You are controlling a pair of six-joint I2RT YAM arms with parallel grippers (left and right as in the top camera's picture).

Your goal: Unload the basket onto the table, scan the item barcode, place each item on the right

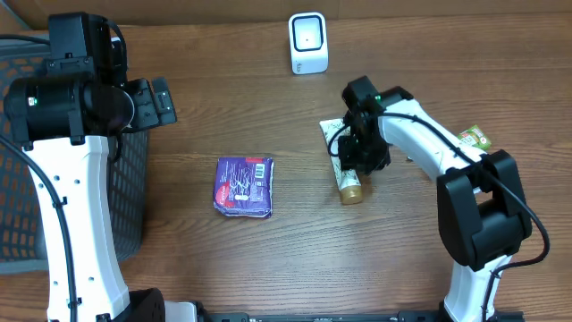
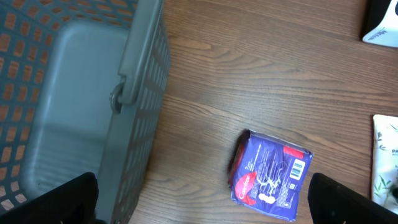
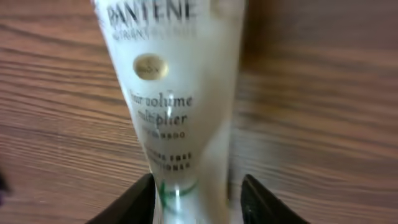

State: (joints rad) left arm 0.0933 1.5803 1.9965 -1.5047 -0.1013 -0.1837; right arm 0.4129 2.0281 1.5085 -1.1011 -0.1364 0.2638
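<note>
Right pincer (image 3: 198, 190): partly spread, one finger on each side of the tube (image 3: 180, 93), thin gap visible on one side, no clamp seen.
Tube: white Pantene shampoo, flat on the worktop (image 1: 223, 89), gold cap toward the near edge, directly under the right pincer.
Scanner (image 1: 308, 42): white, upright at the far edge, well apart from the tube.
Purple packet (image 1: 243, 186): flat on the worktop, between tube and basket (image 2: 143, 93).
Left pincer (image 2: 202, 186): spread wide, holding nothing, above the grey basket's edge.
</note>
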